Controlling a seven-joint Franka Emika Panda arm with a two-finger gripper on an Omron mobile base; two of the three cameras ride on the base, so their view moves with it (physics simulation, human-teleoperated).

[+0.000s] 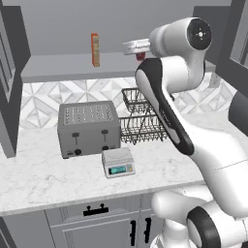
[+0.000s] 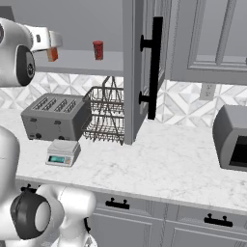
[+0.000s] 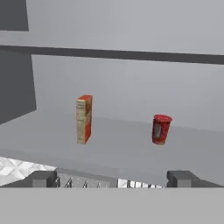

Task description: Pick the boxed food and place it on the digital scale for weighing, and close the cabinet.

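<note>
In the left base view, the tall narrow orange-red carton of boxed food (image 1: 95, 49) stands upright at upper centre, on the grey shelf of the open upper wall cabinet (image 1: 72, 68). The white arm rises from the lower right and reaches toward that shelf, its hand partly hidden behind its own upper joint. On the marble counter (image 1: 48, 179) below, the small flat white-grey digital scale (image 1: 118, 162) sits at centre with nothing on its platform, just in front of the big grey toaster (image 1: 88, 128). A dark wire dish rack (image 1: 143, 118) stands right of the toaster.

In the right base view, the cabinet's open grey door (image 2: 137, 67) with its black bar handle juts toward the camera at centre, so closing remains to be done. A short red can (image 2: 98, 50) stands on the shelf at upper left; the carton peeks out beside the arm. The scale lies at lower left.

In the hand view, the carton stands left of centre and the can right of centre, well apart. The two-finger gripper (image 3: 111, 178) has its dark tips spread wide at the bottom edge, holding nothing, apparently lined up for an approach to the shelf.
</note>
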